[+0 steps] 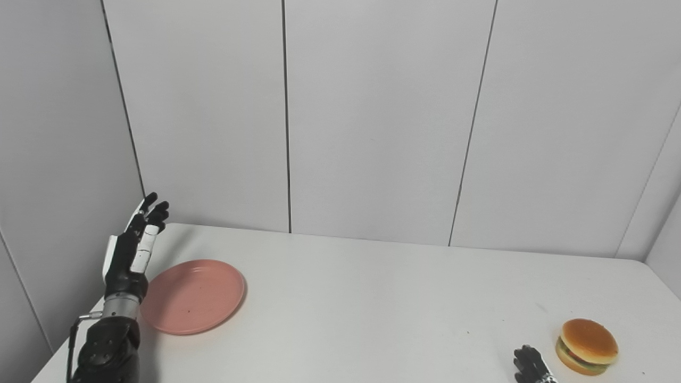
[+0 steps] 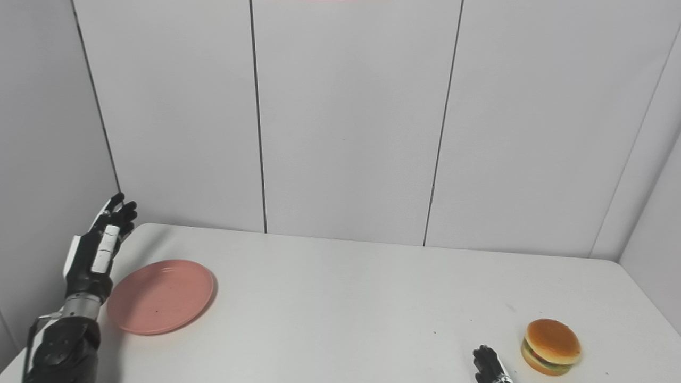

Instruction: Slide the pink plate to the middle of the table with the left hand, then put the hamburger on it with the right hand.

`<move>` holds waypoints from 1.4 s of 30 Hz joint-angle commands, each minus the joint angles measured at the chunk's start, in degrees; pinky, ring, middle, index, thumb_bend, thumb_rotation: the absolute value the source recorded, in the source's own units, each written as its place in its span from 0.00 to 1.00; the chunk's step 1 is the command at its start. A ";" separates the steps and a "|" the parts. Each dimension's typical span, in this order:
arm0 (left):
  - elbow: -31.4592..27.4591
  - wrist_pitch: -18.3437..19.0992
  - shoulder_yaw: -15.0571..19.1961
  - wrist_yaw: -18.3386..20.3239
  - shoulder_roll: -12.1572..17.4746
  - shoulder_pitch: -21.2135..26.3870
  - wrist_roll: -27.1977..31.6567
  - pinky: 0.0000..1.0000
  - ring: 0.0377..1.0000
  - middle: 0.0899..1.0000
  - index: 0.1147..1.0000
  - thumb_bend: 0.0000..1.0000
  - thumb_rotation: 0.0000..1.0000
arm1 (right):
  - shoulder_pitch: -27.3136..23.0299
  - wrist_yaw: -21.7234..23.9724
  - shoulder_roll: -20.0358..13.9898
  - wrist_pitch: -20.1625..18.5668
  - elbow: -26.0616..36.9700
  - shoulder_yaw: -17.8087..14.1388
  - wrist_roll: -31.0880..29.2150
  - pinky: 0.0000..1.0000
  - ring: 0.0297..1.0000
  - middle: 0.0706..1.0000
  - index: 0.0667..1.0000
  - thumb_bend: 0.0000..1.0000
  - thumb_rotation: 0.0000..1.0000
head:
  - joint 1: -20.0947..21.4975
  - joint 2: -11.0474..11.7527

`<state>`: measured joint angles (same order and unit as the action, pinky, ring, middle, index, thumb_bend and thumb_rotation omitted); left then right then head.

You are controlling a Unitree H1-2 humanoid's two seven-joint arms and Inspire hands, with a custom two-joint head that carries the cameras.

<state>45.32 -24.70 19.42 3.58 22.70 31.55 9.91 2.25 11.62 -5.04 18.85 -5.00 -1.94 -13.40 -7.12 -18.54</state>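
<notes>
Hovering with fingers extended and empty at lower left, the left hand (image 1: 130,250) stands beside the pink plate (image 1: 192,296), which looks light, rigid and best pushed at its rim. Lower right, the right hand (image 1: 532,365), fingers partly cropped and unreadable, waits near the hamburger (image 1: 587,346)

Your black-and-white left hand (image 1: 131,250) stands raised, fingers extended together; your right hand (image 1: 532,365) peeks in low, fingers open.

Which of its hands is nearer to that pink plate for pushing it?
The left hand. It is raised, fingers apart, right beside the pink plate, while the right hand sits far across the table by the hamburger.
</notes>
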 commanded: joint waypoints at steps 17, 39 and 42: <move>18.85 -2.23 5.05 4.82 7.21 8.86 0.25 0.69 0.76 0.76 0.72 1.00 0.80 | 0.04 -1.33 -1.01 -6.91 -4.37 -0.22 1.07 1.00 0.96 0.92 0.91 0.83 0.91 | 0.22 -0.47; 26.33 -2.23 3.05 5.40 6.62 9.09 -0.54 0.69 0.77 0.77 0.75 1.00 0.78 | 0.79 -1.79 -0.87 -7.57 -2.80 0.07 1.56 1.00 0.95 0.90 0.90 0.84 0.92 | 1.35 -1.41; 25.32 -2.23 2.12 4.98 5.96 8.84 -1.21 0.71 0.81 0.81 0.79 1.00 0.80 | 0.80 -1.84 -0.86 -7.61 -2.76 0.16 1.50 1.00 0.94 0.90 0.89 0.84 0.91 | 1.40 -1.44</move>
<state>72.32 -25.58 22.32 8.42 28.61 37.88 9.73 2.69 10.71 -5.13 18.52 -4.28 -1.84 -12.88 -5.71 -19.95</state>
